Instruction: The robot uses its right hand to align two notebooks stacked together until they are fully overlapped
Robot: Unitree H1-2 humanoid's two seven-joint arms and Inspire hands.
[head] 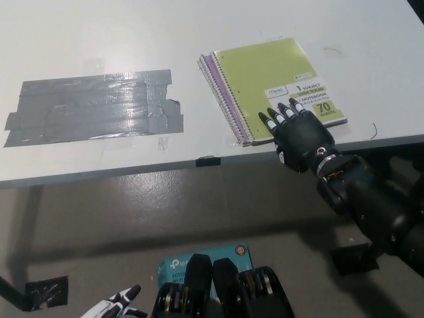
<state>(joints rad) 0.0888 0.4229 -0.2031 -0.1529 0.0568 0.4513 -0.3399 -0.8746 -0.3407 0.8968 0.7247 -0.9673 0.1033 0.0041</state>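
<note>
A lime-green spiral notebook (pixel 265 76) lies on top of a purple notebook (pixel 211 66), of which only a thin strip shows along the left edge. Both sit near the front edge of the white table (pixel 99 33). My black right hand (pixel 298 136) rests flat with fingers spread, its fingertips (pixel 281 116) pressing on the green cover's near edge, holding nothing. My white left hand (pixel 119 306) hangs low at the bottom left, only partly in view.
A large patch of grey tape (pixel 93 106) covers the table's left part. A small black clip (pixel 208 161) sits on the table's front edge. On the floor below lies a teal box (pixel 205 260), and a dark floor mark (pixel 46 291) shows at the lower left.
</note>
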